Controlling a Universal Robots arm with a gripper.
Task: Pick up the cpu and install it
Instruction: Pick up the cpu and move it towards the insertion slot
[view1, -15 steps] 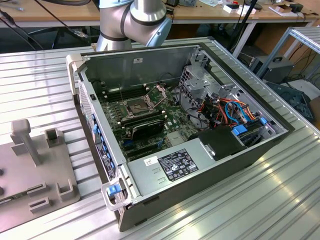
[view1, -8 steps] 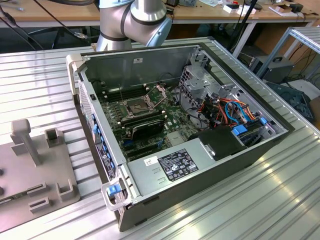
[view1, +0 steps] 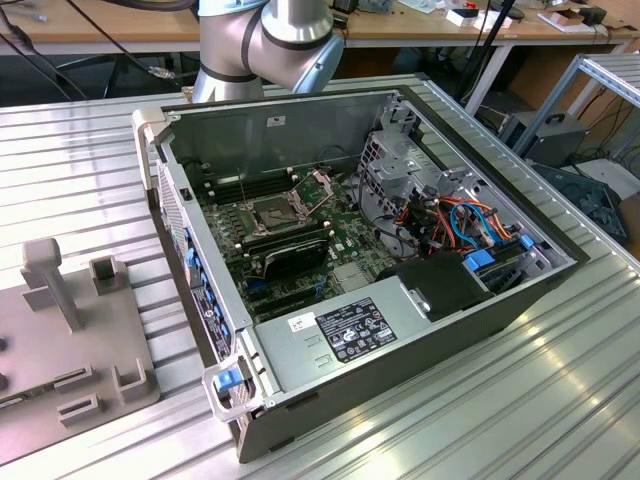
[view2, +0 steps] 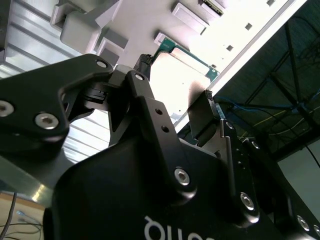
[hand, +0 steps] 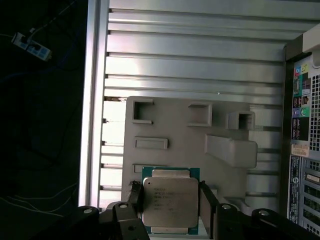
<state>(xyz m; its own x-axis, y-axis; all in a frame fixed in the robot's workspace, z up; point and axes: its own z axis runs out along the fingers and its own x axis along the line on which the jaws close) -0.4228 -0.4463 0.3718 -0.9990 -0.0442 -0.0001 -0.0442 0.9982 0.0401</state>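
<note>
two fingers (hand: 207, 202) are closed in on the cpu (hand: 170, 200) from opposite sides. in both wrist views their pads look pressed to its green edges, a narrow pinch with nothing else in it. holding it by the edges keeps the metal lid turned to the first wrist view and, i judge, spares the contact side, which suits a part that must seat flat and square. the cpu is over one edge of the grey holder tray (hand: 170, 125), whose pockets and raised blocks keep parts at fixed places. whether the chip has cleared its pocket or rests in it, i cannot tell.

at the exterior view's left, low in the frame, the tray lies on the table (view1: 500, 420) just beside the open computer case (view1: 400, 340), which is laid on its side so the motherboard faces up. the socket (view1: 275, 213) sits left of centre there, uncovered — well apart from the tray. the table is ribbed aluminium, bright with glare. along the top of the frame stand the arm (view1: 270, 40) and a wooden bench (view1: 100, 25) strewn with cables.
</note>
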